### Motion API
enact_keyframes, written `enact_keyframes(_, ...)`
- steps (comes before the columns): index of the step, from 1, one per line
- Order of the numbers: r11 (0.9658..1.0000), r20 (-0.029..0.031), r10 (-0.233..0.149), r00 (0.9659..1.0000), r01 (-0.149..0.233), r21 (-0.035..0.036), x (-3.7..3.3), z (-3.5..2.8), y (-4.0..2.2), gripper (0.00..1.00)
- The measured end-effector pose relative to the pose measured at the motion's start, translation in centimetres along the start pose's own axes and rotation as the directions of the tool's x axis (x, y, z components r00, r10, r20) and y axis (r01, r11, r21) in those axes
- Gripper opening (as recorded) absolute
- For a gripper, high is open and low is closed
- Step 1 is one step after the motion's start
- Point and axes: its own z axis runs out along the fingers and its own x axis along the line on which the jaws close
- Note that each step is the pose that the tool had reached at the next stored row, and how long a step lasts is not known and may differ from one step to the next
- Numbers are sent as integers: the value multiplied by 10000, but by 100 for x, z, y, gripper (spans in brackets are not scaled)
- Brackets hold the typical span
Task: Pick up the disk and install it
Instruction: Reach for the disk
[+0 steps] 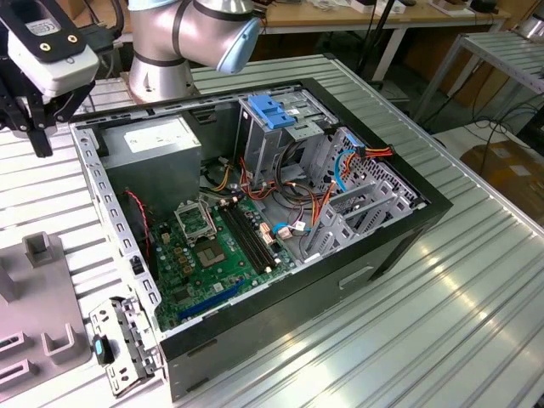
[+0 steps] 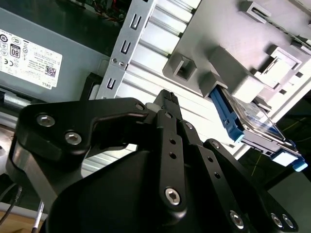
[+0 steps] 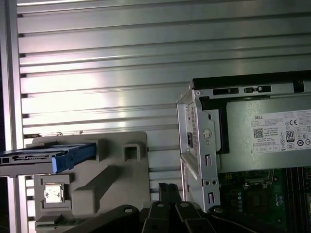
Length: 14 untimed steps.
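My gripper [image 2: 167, 96] pinched narrow, empty, hovering over table beside open PC case [image 1: 387, 255]. Disk [image 2: 252, 122] stands on edge in grey holder [image 3: 127, 175], guessing so fingers can straddle it. Not grabbed yet.

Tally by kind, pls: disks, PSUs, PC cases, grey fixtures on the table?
disk: 1
power supply: 1
computer case: 1
grey fixture: 1
Total: 4
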Motion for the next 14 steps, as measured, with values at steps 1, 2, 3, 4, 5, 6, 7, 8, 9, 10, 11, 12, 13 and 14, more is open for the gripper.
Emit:
enact_keyframes(1, 10000, -12, -1, 10000, 1, 1, 15, 2, -1, 11)
enact_keyframes(2, 10000, -22, 0, 10000, 1, 2, 29, 5, -2, 11)
enact_keyframes(3, 10000, -31, 0, 10000, 0, 2, 41, 7, -3, 11)
enact_keyframes(4, 10000, -48, 0, 10000, 0, 4, 61, 10, -5, 11)
enact_keyframes(5, 10000, -58, 0, 10000, 0, 5, 74, 12, -6, 11)
enact_keyframes(6, 10000, -67, 0, 10000, 0, 5, 86, 14, -7, 11)
enact_keyframes(7, 10000, -89, 0, 10000, 0, 7, 111, 18, -9, 11)
enact_keyframes(8, 10000, -117, 1, 9999, -1, 9, 144, 23, -11, 11)
enact_keyframes(9, 10000, -139, 2, 9999, -2, 11, 171, 27, -13, 11)
enact_keyframes(10, 10000, -147, 2, 9999, -2, 11, 181, 29, -14, 11)
enact_keyframes(11, 10000, -159, 2, 9999, -2, 12, 195, 31, -15, 11)
enact_keyframes(12, 10000, -171, 3, 9999, -2, 13, 209, 33, -16, 11)
enact_keyframes(13, 10000, -181, 3, 9998, -2, 14, 221, 35, -17, 11)
enact_keyframes(14, 10000, -194, 3, 9998, -2, 15, 238, 38, -18, 11)
